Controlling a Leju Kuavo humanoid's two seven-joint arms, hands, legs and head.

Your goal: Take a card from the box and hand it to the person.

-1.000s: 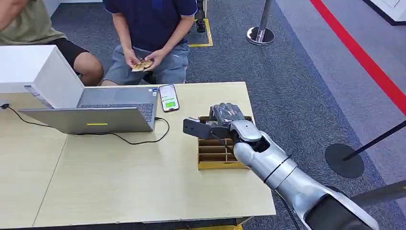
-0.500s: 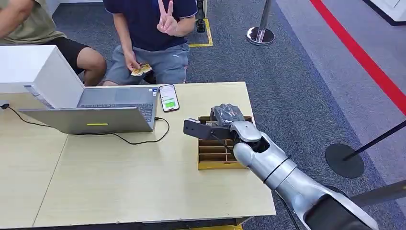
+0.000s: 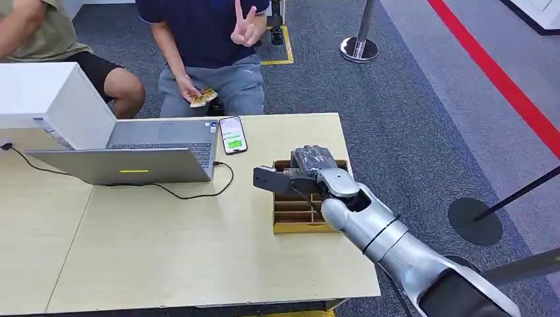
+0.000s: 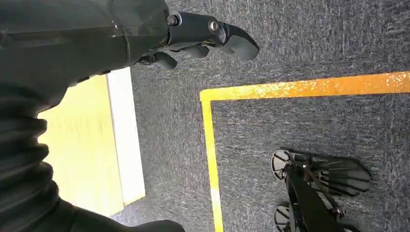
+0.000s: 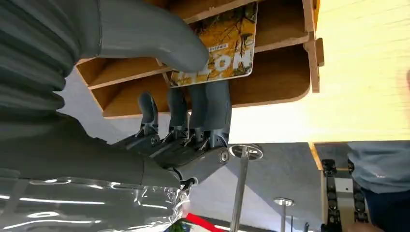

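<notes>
Pinching a yellow card (image 5: 227, 48) between thumb and fingers, the right hand (image 3: 312, 160) sits over the slotted wooden box (image 3: 297, 214) right of centre, apparently to lift it clear.

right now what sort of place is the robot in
Probably a demo or exhibition floor rather than a home: grey carpet marked with a red floor stripe, queue stanchions, and a light wooden table with a laptop where people sit facing the robot.
</notes>
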